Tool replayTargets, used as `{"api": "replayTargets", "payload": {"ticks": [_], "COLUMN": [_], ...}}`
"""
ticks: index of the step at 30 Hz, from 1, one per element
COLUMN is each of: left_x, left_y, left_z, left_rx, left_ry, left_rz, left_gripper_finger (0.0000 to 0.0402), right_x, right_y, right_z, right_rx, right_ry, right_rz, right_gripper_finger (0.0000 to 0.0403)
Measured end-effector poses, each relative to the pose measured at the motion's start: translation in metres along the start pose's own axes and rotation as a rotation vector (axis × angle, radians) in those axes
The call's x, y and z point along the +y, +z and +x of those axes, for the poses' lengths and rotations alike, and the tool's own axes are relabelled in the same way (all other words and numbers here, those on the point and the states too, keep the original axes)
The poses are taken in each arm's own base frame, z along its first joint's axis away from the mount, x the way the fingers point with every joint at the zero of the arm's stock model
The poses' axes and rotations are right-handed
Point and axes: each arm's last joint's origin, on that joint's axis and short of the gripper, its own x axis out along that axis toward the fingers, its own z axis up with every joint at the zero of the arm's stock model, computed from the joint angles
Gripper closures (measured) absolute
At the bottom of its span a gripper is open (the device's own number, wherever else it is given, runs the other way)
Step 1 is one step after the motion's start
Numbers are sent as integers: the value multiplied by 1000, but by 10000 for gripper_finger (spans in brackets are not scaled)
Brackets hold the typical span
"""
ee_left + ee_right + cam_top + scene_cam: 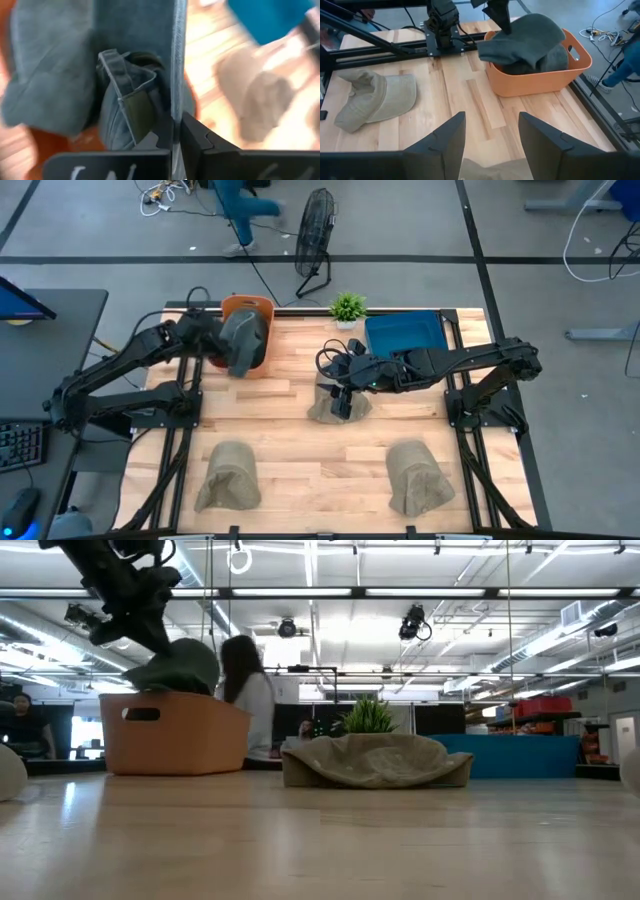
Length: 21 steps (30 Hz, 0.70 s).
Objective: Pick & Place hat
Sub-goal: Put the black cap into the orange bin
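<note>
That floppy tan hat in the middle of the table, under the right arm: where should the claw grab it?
Probably from straight above, pinching a raised fold of the tan hat's crumpled crown. It lies slumped and low, so there is little to catch from the side. The right gripper hangs open right over it.

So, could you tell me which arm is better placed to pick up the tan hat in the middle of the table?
Right. The right pincer hangs open directly over the tan hat, while the left pincer is shut on a grey hat at the orange bin.
</note>
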Motion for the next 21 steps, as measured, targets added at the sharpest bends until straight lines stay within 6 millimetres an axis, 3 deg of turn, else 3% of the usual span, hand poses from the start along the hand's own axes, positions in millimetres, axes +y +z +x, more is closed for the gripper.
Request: {"api": "replayTargets", "payload": {"ticks": [10, 18, 21], "left_x": [-16, 5, 11], "left_y": [18, 10, 14], "left_z": [-9, 0, 0], "left_rx": [-150, -7, -36], "left_ry": [-297, -119, -88], "left_rz": [-9, -60, -92], "left_gripper_finger": [389, 388, 388], "right_x": [0, 0, 0], "right_y": [0, 0, 0], "right_z": [0, 0, 0], "right_rx": [0, 0, 0], "right_ry": [0, -1, -2], "right_rz": [0, -6, -6], "right_gripper_finger": [216, 216, 216]}}
